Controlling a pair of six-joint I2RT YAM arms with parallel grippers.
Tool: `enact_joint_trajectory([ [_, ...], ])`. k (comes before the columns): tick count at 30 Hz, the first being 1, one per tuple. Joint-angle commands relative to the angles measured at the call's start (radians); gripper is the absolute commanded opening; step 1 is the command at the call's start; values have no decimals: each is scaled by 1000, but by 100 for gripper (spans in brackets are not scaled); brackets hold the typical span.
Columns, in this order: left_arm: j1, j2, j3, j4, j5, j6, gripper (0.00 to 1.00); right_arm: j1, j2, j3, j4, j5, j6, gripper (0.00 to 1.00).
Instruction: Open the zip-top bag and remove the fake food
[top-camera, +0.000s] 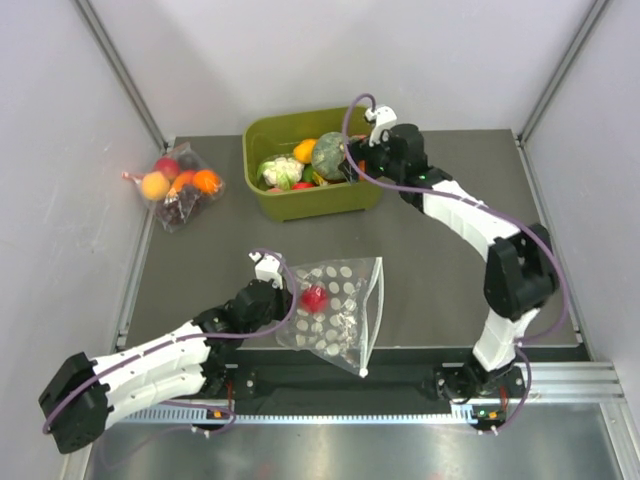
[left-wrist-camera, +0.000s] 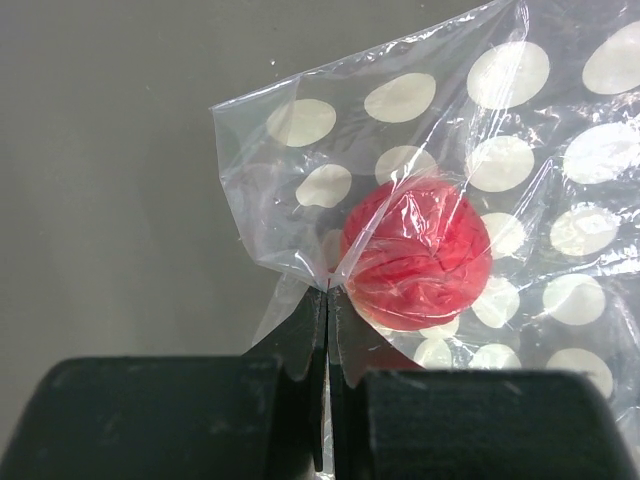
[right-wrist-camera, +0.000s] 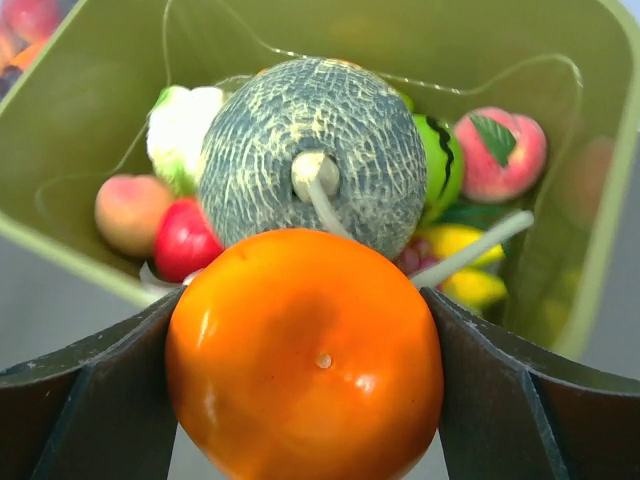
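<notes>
The right end effector grips the orange; it may slip past the tub below. The left end effector pinches the bag; it may tear.

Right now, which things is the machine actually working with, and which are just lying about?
In the job: zip-top bag, pinched by the left end effector; red fruit inside it; orange fruit in the right end effector; dark green pumpkin in the tub.
Lying about: small dotless bag of fruit; cauliflower.

- Zip-top bag: clear plastic film, glossy, crinkled.
- Orange fruit: smooth, high-gloss plastic.
- Pumpkin: matt, rough netted surf.
- Table: dark matt top, approx. smooth.
</notes>
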Motion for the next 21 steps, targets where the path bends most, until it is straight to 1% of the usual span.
enact_joint_trajectory([
  [1, 10, 8, 32, 21, 6, 19, 0, -9, 100, 134, -15, 9, -27, 37],
  [6, 20, 5, 29, 21, 9, 25, 0, -11, 235, 277, -114, 146, -50, 36],
  [7, 24, 2, 28, 21, 10, 27, 0, -11, 249, 292, -122, 146, -62, 36],
  [8, 27, 1, 28, 20, 10, 28, 0, -9, 263, 306, -132, 194, -67, 36],
  [9, 29, -1, 26, 21, 10, 30, 0, -11, 283, 328, -141, 204, -70, 37],
  [11, 37, -4, 25, 21, 16, 31, 0, -9, 297, 339, -158, 229, -79, 39],
  [12, 40, -4, 26, 20, 18, 33, 0, -11, 300, 339, -156, 233, -81, 43],
  [13, 43, -4, 26, 21, 19, 35, 0, -12, 300, 334, -153, 233, -79, 56],
  [15, 46, -2, 26, 20, 22, 35, 0, -12, 286, 316, -145, 226, -81, 68],
  [16, 47, -2, 26, 21, 25, 35, 0, -12, 277, 305, -136, 223, -81, 77],
  [18, 49, -2, 25, 20, 29, 35, 0, -12, 245, 270, -106, 213, -81, 81],
  [20, 50, -2, 25, 21, 32, 33, 0, -12, 219, 250, -81, 198, -81, 88],
  [21, 50, 1, 25, 21, 33, 32, 0, -12, 194, 236, -79, 190, -79, 95],
])
